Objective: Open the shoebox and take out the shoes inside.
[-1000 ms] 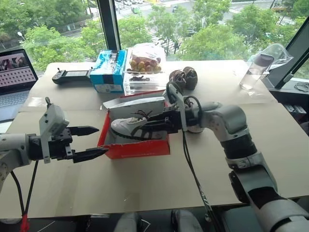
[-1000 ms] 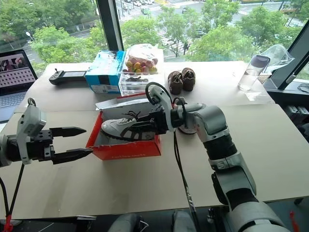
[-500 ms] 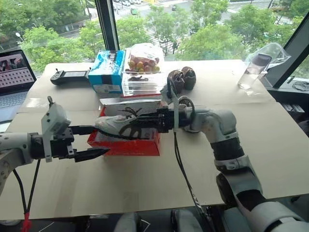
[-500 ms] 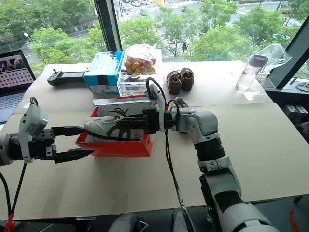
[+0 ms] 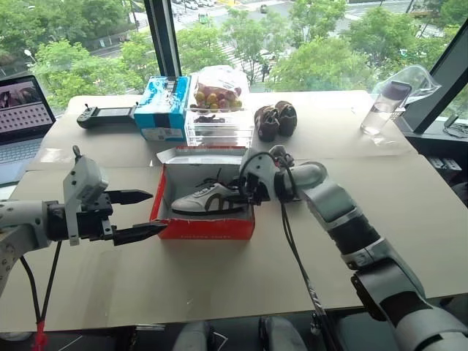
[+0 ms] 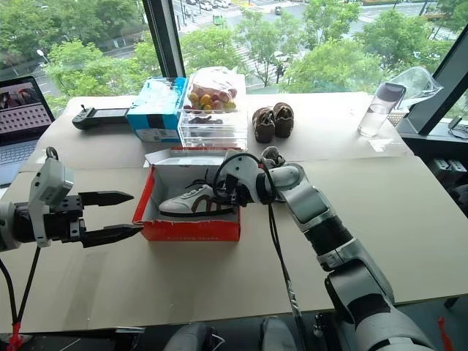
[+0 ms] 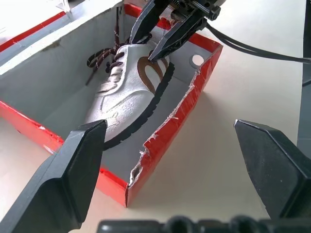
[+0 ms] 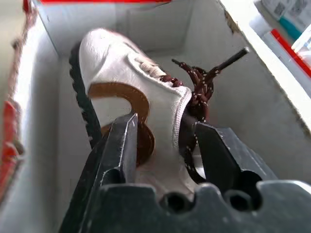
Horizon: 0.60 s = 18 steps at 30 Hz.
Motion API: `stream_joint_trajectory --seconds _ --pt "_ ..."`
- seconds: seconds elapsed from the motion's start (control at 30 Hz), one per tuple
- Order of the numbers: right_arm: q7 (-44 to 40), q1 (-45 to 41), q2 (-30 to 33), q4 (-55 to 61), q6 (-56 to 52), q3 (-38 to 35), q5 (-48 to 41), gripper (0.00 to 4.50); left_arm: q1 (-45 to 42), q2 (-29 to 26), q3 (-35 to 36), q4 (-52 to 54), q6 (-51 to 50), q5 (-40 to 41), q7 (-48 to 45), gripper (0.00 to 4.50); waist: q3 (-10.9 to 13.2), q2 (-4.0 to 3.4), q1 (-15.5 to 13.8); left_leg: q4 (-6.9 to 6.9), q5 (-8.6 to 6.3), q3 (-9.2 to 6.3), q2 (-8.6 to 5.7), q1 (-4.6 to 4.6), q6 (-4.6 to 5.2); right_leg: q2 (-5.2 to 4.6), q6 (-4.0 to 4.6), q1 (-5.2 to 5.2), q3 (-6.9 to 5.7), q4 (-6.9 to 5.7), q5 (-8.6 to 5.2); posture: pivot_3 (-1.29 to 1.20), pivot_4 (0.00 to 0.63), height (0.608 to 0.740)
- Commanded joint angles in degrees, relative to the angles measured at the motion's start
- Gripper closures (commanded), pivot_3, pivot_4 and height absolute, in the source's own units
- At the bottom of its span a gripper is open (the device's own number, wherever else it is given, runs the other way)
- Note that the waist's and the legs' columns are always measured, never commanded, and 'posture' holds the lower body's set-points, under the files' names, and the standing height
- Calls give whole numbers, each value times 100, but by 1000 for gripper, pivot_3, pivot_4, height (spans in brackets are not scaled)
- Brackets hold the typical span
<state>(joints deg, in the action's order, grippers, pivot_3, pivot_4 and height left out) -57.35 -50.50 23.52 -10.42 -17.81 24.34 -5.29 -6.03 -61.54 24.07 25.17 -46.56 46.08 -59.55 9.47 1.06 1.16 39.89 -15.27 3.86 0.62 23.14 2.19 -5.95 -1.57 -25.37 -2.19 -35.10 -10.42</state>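
Laptop (image 5: 22,124) partly beyond frame edge

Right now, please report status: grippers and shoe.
Left gripper open, idle. Right gripper shut on white sneaker with brown stripe, inside open red cardboard shoebox. Nothing blocking.

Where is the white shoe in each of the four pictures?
Left eye view: white shoe in the red shoebox, mid-table.
Right eye view: same spot.
Left wrist view: upper left of centre.
Right wrist view: centre, between the right gripper fingers.
Shared landmark: the shoe's brown stripe.

One red shoebox (image 5: 205,223), two white sneakers (image 5: 207,200), two brown shoes (image 5: 276,119), one blue carton (image 5: 164,107) and one bottle (image 5: 382,107) are counted.
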Motion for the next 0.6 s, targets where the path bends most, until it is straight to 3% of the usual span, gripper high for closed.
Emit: stream_joint_trajectory --seconds 0.03,0.23,0.37,0.5,0.6 --pt "-149 13 -290 480 -229 -303 -451 2194 -173 -66 -1 0 93 -7 -18 0 0 1 26 0 1 0 4 0 -2 5 1 1 1 -2 1 0 150 740" --pt "-121 -163 -498 562 -1037 -932 -1133 2194 -237 -38 -69 -27 106 -12 -20 0 0 1 -40 4 1 -1 10 0 -1 11 6 6 1 -2 4 0 150 740" --pt "-233 -552 -318 325 -1195 -1169 -1179 2194 -253 -34 -99 -39 119 -14 -22 0 0 0 -41 5 0 -1 10 1 -1 10 6 5 0 -2 4 0 150 740" --pt "-611 -866 100 132 -1076 -872 -828 2194 -276 -23 -123 -46 122 -24 -13 0 0 0 -37 2 0 -1 10 0 0 13 6 5 0 0 4 0 150 740" --pt "-1252 -1061 554 -60 -758 -150 -208 2194 -277 5 -145 -32 137 -40 4 0 0 0 -36 3 -1 1 9 1 2 12 6 4 1 1 4 0 150 740"
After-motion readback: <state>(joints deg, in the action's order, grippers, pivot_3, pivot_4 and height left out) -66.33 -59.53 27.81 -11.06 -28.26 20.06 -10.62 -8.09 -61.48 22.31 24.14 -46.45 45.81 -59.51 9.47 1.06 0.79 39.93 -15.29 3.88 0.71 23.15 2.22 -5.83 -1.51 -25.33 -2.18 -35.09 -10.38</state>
